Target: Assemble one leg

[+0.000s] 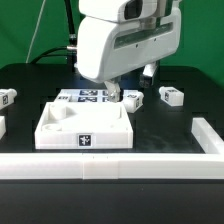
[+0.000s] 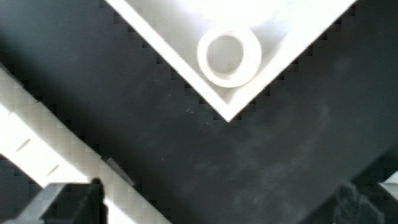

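Note:
Three small white legs with square markers lie on the black table in the exterior view: one appearing between my gripper's fingers, one further right, and one at the far left. The gripper hangs well above the table, off the large white tray's front right corner. In the wrist view the gripper is open and empty, with only dark table between its fingertips. A white tray corner with a round hole lies ahead of it. No leg shows in the wrist view.
The marker board lies behind the tray. A white rail runs along the front and turns up the exterior view's right side. A white band crosses one side of the wrist view.

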Tool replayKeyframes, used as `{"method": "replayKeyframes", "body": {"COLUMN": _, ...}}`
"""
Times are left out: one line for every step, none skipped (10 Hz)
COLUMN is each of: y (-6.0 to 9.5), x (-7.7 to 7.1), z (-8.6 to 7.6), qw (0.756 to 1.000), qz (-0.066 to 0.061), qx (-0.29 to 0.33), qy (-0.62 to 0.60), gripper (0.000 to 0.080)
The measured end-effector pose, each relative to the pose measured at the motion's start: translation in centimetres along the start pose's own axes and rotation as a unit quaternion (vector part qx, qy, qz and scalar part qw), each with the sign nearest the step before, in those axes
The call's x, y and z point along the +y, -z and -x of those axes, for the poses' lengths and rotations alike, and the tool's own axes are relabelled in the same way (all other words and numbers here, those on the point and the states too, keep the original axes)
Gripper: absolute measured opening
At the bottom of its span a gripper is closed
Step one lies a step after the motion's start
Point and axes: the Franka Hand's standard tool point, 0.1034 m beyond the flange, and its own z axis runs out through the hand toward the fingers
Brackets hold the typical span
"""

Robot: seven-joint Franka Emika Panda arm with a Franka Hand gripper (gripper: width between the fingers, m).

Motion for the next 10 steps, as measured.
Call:
{"method": "replayKeyframes", "body": {"y": 0.0, "x": 0.0, "z": 0.0, "qw": 1.0, "qz": 0.0, "qx": 0.0, "qy": 0.0, "gripper": 0.065}}
{"method": "replayKeyframes", "body": {"y": 0.0, "x": 0.0, "z": 0.0, "qw": 1.0, "qz": 0.0, "qx": 0.0, "qy": 0.0, "gripper": 0.065}}
{"method": "replayKeyframes", "body": {"y": 0.0, "x": 0.0, "z": 0.0, "qw": 1.0, "qz": 0.0, "qx": 0.0, "qy": 0.0, "gripper": 0.065}}
{"method": "replayKeyframes", "body": {"y": 0.0, "x": 0.0, "z": 0.0, "qw": 1.0, "qz": 0.0, "qx": 0.0, "qy": 0.0, "gripper": 0.065}}
{"method": "replayKeyframes", "body": {"y": 0.0, "x": 0.0, "z": -0.01, "qw": 1.0, "qz": 0.0, "qx": 0.0, "qy": 0.0, "gripper": 0.065}}
{"method": "replayKeyframes", "body": {"y": 0.0, "x": 0.0, "z": -0.01, "qw": 1.0, "qz": 0.0, "qx": 0.0, "qy": 0.0, "gripper": 0.065}}
{"method": "replayKeyframes", "body": {"y": 0.0, "x": 0.0, "z": -0.01, "qw": 1.0, "qz": 0.0, "qx": 0.0, "qy": 0.0, "gripper": 0.065}}
{"method": "replayKeyframes", "body": {"y": -0.05, "x": 0.04, "z": -0.02, "qw": 1.0, "qz": 0.002, "qx": 0.003, "qy": 0.005, "gripper": 0.065}}
{"method": "replayKeyframes", "body": {"y": -0.5, "x": -0.05, "z": 0.16, "qw": 1.0, "qz": 0.013, "qx": 0.015, "qy": 0.022, "gripper": 0.065}}
{"method": "replayKeyframes", "body": {"y": -0.9, "x": -0.42, "z": 0.51, "qw": 0.999, "qz": 0.025, "qx": 0.027, "qy": 0.037, "gripper": 0.065}}
